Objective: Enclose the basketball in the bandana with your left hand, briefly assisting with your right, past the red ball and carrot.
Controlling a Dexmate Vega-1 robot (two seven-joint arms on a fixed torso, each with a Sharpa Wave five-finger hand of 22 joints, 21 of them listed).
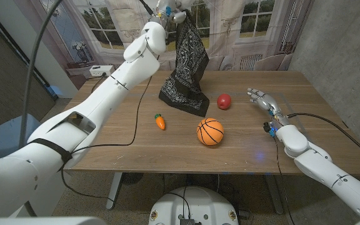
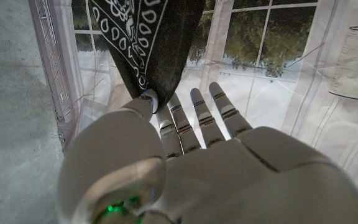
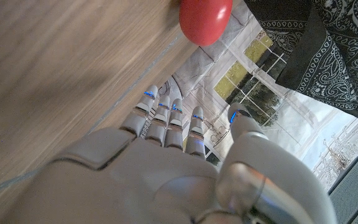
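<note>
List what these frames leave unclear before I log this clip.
- Left hand: head view cuts its fingers at the top edge.
- Bandana: its lower folds hide the table beneath them; left wrist view crops it.
- Red ball: cropped in the right wrist view.
- Carrot: too small for detail.

We see the basketball (image 1: 210, 132) — orange, black-seamed — resting on the table. Behind it the black paisley bandana (image 1: 186, 72) hangs lifted, lower edge pooled on the wood — red ball (image 1: 224, 101) just behind-right, carrot (image 1: 160, 121) left.
</note>
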